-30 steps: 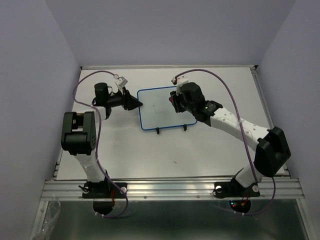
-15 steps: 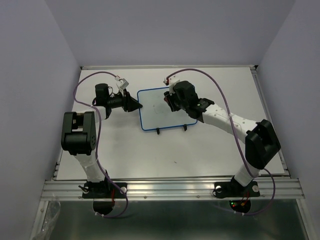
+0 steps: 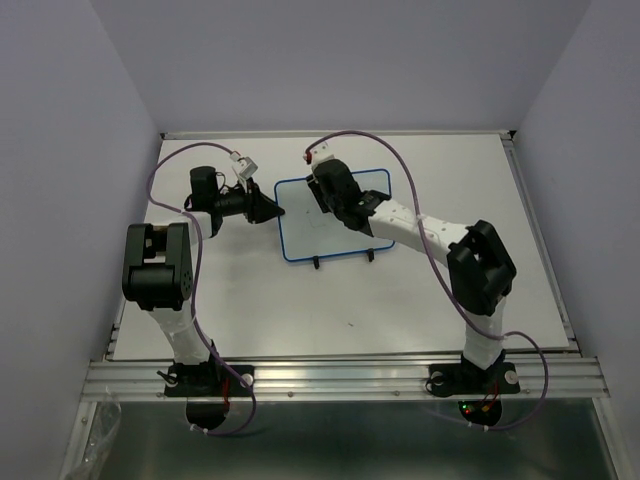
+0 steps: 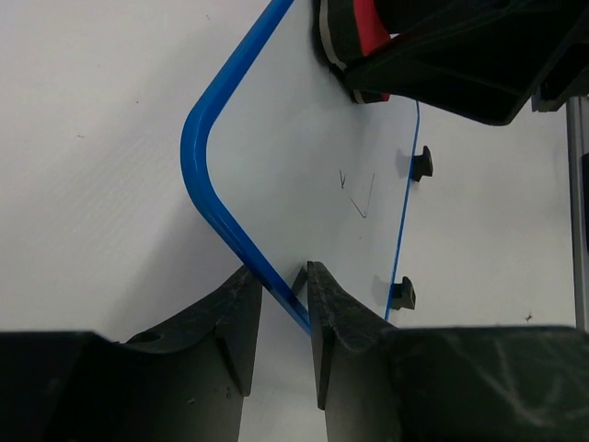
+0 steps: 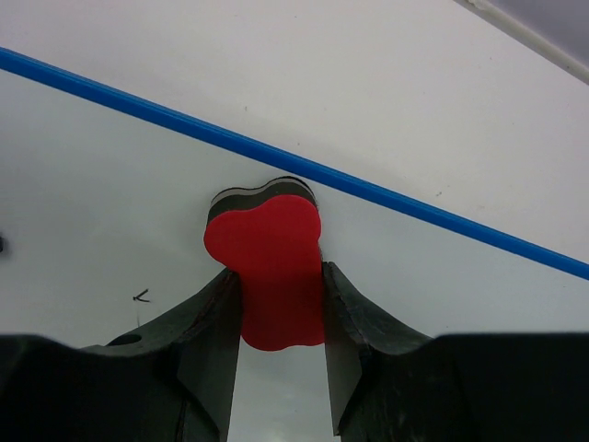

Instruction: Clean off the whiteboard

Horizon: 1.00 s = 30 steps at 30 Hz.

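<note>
right wrist cam: right gripper (image 5: 278,281) clamps the red eraser (image 5: 262,241) by the whiteboard (image 5: 92,212)'s far rim, mid-table. marker strokes (image 4: 357,195) lie near its middle. left gripper (image 4: 283,308) pinches the left rim, jaws narrow.

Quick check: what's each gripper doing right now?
Left gripper: jaws astride the rim of the whiteboard; grip cannot be told.
Right gripper: closed on the eraser.

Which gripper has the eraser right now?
The right gripper: it is shut on the red eraser, which sits on the whiteboard near its far rim. The left gripper only straddles the left rim.
</note>
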Tool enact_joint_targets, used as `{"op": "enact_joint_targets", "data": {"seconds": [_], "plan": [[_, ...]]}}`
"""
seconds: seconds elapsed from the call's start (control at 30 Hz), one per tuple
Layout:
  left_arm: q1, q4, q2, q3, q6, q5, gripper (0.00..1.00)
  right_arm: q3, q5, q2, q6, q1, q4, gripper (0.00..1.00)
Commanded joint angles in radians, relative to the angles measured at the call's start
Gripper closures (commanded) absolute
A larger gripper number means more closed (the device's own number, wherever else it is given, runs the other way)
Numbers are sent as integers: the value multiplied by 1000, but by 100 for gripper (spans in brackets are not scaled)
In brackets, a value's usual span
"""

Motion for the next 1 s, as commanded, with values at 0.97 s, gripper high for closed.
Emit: {"op": "enact_joint_targets", "data": {"seconds": [0.97], "plan": [[-4, -17, -41, 34, 45, 28, 65, 64, 110, 2, 170, -36, -99, 99]]}}
